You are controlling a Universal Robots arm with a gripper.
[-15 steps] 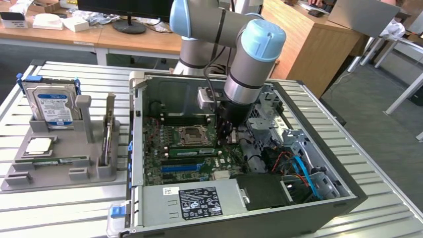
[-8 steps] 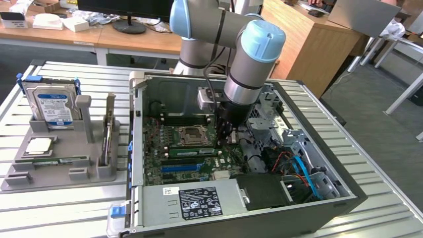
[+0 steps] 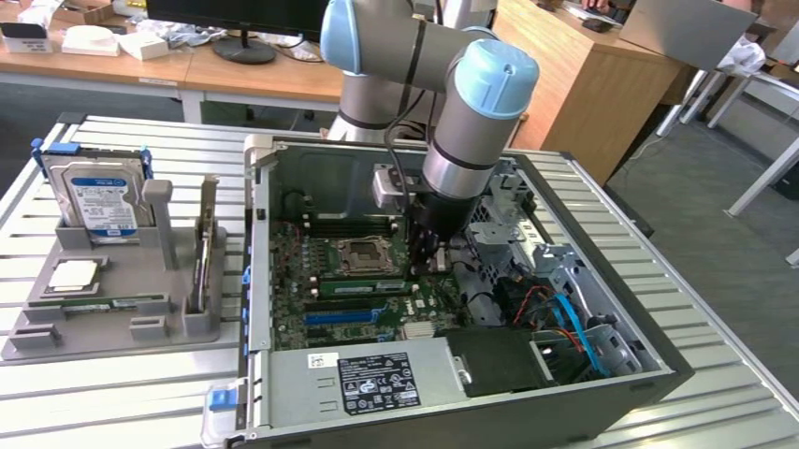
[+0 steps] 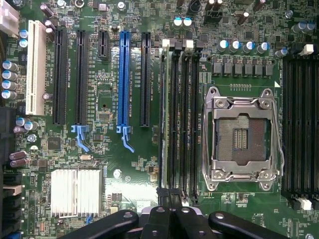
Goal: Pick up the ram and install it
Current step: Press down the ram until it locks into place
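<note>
The ram (image 4: 168, 119), a thin green stick seen edge-on, stands in the memory slot nearest the blue expansion slot (image 4: 124, 79). In the exterior view the ram (image 3: 362, 285) is a green strip low in the open computer case (image 3: 624, 374), below the processor socket (image 3: 362, 251). My gripper (image 4: 169, 194) is shut, its black fingertips pressed together right at one end of the stick. From outside, the gripper (image 3: 428, 267) reaches down into the case at the strip's end toward the exterior view's right. A second alike stick (image 3: 97, 303) lies flat on the grey holder (image 3: 37, 341).
The grey holder also carries a blue-labelled hard drive (image 3: 100, 196), a square silver processor chip (image 3: 75, 273) and a thin board on edge (image 3: 204, 245). Inside the case are the power supply (image 3: 362, 379), cables (image 3: 568, 318) and a finned heatsink (image 4: 77, 191). More empty memory slots (image 4: 301, 124) flank the socket (image 4: 244, 132).
</note>
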